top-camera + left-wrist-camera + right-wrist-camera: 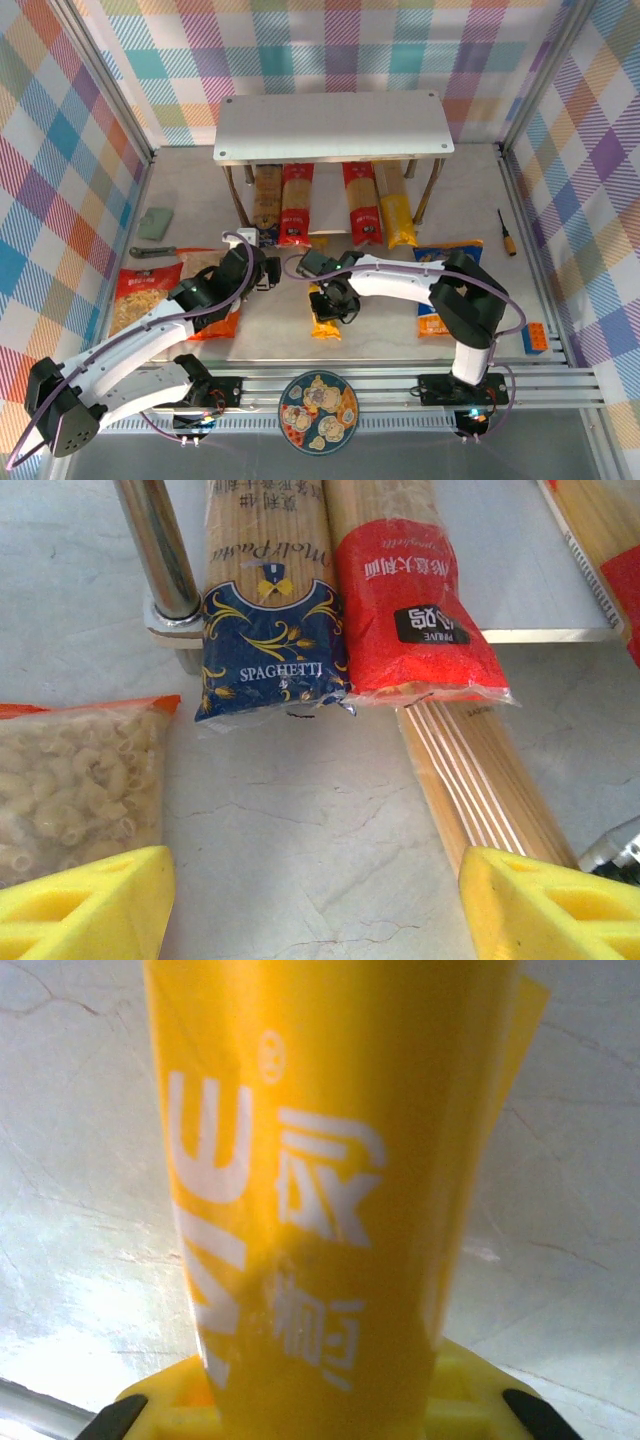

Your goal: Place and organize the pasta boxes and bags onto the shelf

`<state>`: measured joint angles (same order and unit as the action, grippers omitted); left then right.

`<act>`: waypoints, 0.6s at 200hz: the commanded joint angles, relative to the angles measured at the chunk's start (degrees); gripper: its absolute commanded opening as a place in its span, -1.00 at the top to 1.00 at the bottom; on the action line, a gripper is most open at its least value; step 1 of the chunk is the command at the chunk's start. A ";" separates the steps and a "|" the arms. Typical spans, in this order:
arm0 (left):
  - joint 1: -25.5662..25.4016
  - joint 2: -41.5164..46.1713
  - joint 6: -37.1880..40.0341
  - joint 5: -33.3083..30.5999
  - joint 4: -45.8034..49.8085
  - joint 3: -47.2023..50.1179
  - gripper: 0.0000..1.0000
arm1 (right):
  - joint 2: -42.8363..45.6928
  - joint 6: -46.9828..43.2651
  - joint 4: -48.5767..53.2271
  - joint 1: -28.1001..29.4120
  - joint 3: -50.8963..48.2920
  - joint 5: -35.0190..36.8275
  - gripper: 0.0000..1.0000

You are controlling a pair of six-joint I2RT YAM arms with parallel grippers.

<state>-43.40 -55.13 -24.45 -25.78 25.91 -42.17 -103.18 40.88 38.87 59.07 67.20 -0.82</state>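
Right gripper: jaws closed on the yellow spaghetti pack; the grip appears firm, though the pads are mostly hidden.
Left gripper: jaws wide apart, nothing between them.
Pack location: flat on the table, in front of the shelf, apart from it.
Under shelf: tan-brown pack and red pack, side by side, touching.

White arm shells, black joints, looping lilac cables, and yellow fingers with triangular cut-outs.
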 commanded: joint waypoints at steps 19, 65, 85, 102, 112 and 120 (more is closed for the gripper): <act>-0.45 -1.95 0.66 0.10 1.15 -3.38 -0.48 | 3.57 -1.06 5.35 0.69 -1.89 -0.83 1.00; -0.42 -3.36 2.12 -0.73 2.43 -5.94 -0.48 | 10.31 -1.55 7.46 0.67 -3.31 -1.11 1.00; -0.37 -4.17 2.47 -1.03 2.99 -6.99 -0.48 | 14.64 -2.37 8.85 0.67 -3.81 -1.29 1.00; -0.35 -5.03 2.57 -0.87 3.18 -7.53 -0.48 | 18.11 -3.03 10.25 0.69 -4.17 -1.16 1.00; -0.35 -5.46 2.56 -0.70 3.14 -7.76 -0.48 | 19.85 -3.39 11.28 0.65 -4.16 -1.34 1.00; -0.24 -5.80 2.56 -0.60 3.09 -7.88 -0.48 | 21.22 -3.49 12.08 0.68 -4.17 -1.46 1.00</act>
<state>-43.40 -59.99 -22.85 -25.82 27.18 -48.34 -87.55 39.53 49.54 59.33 62.15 -2.28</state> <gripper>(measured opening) 0.743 0.210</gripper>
